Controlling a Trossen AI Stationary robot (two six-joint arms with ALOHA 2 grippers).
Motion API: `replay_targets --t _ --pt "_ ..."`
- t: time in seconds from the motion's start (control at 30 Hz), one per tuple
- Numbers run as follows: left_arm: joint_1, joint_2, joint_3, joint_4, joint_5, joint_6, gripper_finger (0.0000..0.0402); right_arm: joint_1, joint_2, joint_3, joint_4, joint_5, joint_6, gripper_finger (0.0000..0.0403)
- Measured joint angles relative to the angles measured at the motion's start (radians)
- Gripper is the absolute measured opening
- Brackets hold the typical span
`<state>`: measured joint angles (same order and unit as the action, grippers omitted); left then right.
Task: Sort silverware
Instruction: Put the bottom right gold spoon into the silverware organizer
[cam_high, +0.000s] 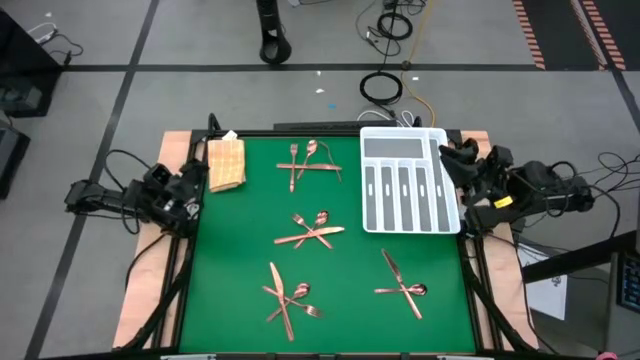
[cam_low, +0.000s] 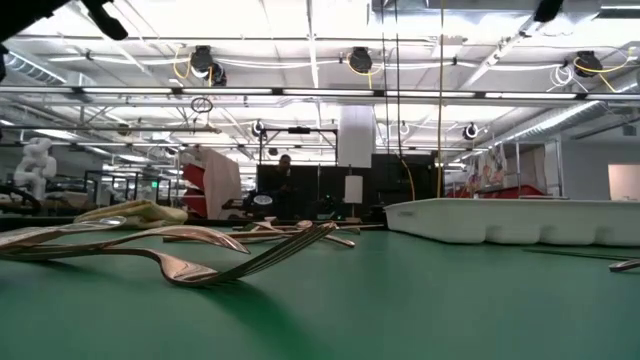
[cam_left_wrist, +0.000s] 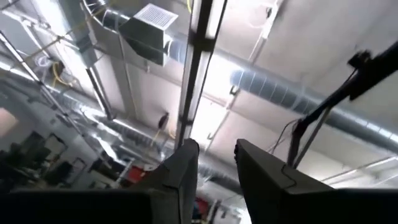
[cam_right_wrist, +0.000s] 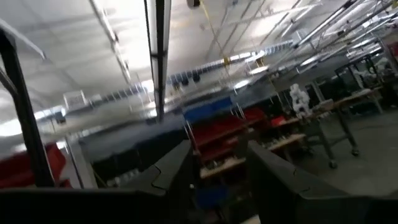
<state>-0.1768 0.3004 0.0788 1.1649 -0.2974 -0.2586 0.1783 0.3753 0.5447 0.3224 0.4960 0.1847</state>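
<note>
Listing what I see: silverware (cam_high: 311, 232) in four crossed copper clusters on the green surface (cam_high: 240, 260), white divided tray (cam_high: 408, 181) at its far right, tan cloth (cam_high: 226, 163) far left. Left gripper (cam_left_wrist: 216, 163) and right gripper (cam_right_wrist: 219, 163) are moving at opposite edges, jaws apart, grasping nothing.

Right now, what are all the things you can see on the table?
silverware: four crossed piles, copper, spread over the mat; roughly a dozen pieces
tray: one, white, divided, far right of the mat, empty
cloth: one, tan, woven, far left corner
mat: one, green, covering the table
left end effector: one, dark, in motion off the mat's left edge, pointing at the ceiling, fingers apart, holding nothing
right end effector: one, dark, in motion beside the tray at the right edge, fingers apart, holding nothing
</note>
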Motion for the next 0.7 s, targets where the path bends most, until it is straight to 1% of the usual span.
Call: replay_targets --t 0.1,0.23,0.27,0.33,0.4,0.43,0.47,0.53,0.6,0.63,0.7 --pt "0.0 0.004 0.002 0.001 0.0 -0.035 0.0115 0.0 0.044 0.041 -0.066 0.0 -0.017 0.0141" --pt "0.0 0.004 0.002 0.004 0.007 -0.06 0.0115 0.0 0.081 0.044 -0.064 0.0 0.002 0.0141" --pt "0.0 0.004 0.002 0.003 0.008 -0.09 0.0115 0.0 0.092 0.044 -0.064 0.0 0.022 0.0141" --pt "0.002 0.004 0.004 0.01 -0.004 -0.111 0.0115 0.0 0.115 0.044 -0.043 0.001 0.054 0.0141" --pt "0.012 0.004 0.02 0.035 -0.08 -0.083 0.0115 0.0 0.137 0.044 0.024 0.004 0.044 0.0141" --pt "0.018 0.004 0.041 0.044 -0.089 -0.078 0.0115 0.0 0.148 0.05 0.061 0.004 0.013 0.0141" --pt "0.02 0.004 0.07 0.042 -0.068 -0.076 0.0115 0.0 0.159 0.066 0.083 0.004 -0.027 0.0141" --pt "0.022 0.003 0.152 -0.051 0.007 -0.069 0.0115 0.0 0.193 0.133 0.088 0.011 -0.123 0.0141" --pt "0.021 0.014 0.265 -0.256 0.028 -0.065 0.0115 0.0 0.239 0.222 0.02 0.041 -0.23 0.0142" --pt "0.021 0.025 0.334 -0.379 0.027 -0.04 0.0115 0.0 0.268 0.278 -0.045 0.051 -0.274 0.0142" --pt "0.021 0.069 0.483 -0.606 0.002 0.032 0.0115 0.0 0.332 0.391 -0.23 0.058 -0.32 0.0142"
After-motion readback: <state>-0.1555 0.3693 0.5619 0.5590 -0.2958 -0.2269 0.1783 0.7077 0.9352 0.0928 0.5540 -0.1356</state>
